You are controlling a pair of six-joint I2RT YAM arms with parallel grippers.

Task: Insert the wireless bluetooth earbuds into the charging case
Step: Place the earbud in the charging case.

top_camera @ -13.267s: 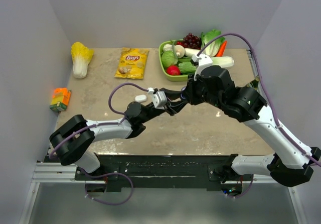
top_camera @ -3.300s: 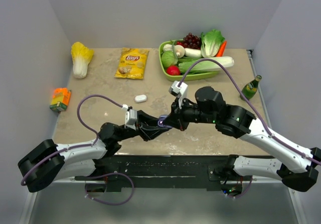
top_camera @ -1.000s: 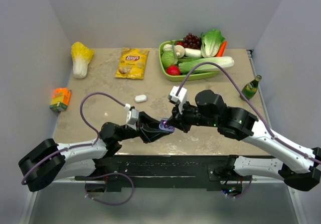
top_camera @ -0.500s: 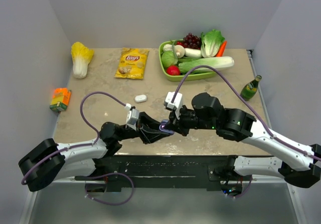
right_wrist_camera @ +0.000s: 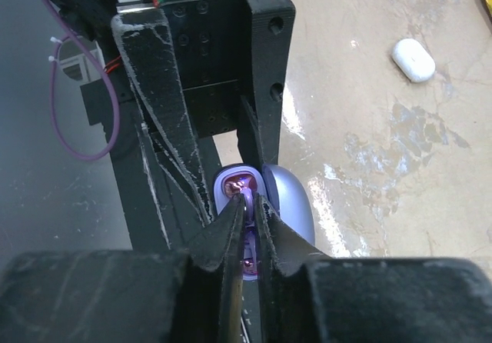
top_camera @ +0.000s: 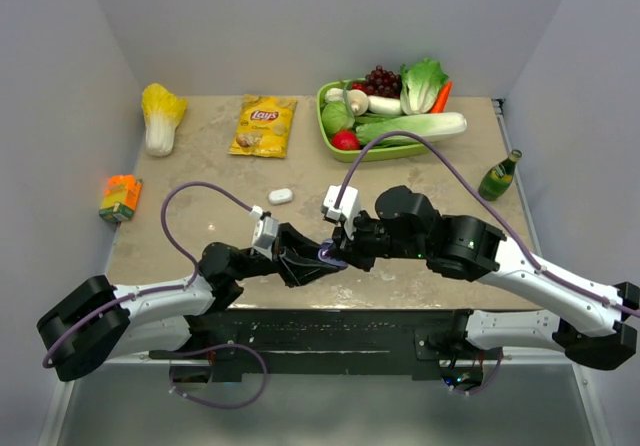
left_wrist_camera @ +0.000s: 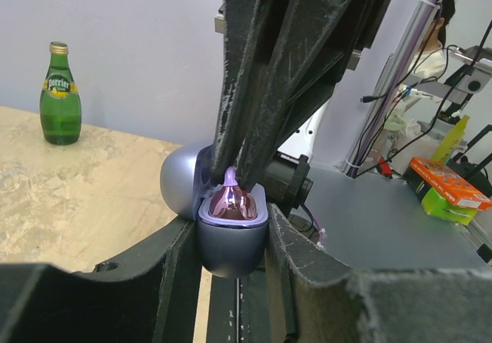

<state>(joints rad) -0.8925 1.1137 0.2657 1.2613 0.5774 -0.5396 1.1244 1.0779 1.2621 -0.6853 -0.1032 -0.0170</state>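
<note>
My left gripper [top_camera: 318, 258] is shut on the open lilac charging case [top_camera: 327, 254], held above the table's near edge. In the left wrist view the case [left_wrist_camera: 231, 239] sits between my two fingers, lid swung back to the left. My right gripper [top_camera: 335, 247] comes down from above, shut on a lilac earbud [right_wrist_camera: 247, 202]. The bud's tip [left_wrist_camera: 229, 178] is right at the case's shiny lilac inside. The case's lid [right_wrist_camera: 290, 204] shows to the right of my right fingertips. The other earbuds are not in view.
A small white pebble-shaped case [top_camera: 280, 196] lies on the table, also in the right wrist view [right_wrist_camera: 413, 59]. A green vegetable tray [top_camera: 324, 126], chips bag [top_camera: 263, 126], cabbage [top_camera: 160, 116], orange carton [top_camera: 120, 196] and green bottle [top_camera: 500, 176] stand around the edges.
My right arm has shifted left and down, bringing the lilac earbud onto the open case. My left gripper has moved the case left and down too.
</note>
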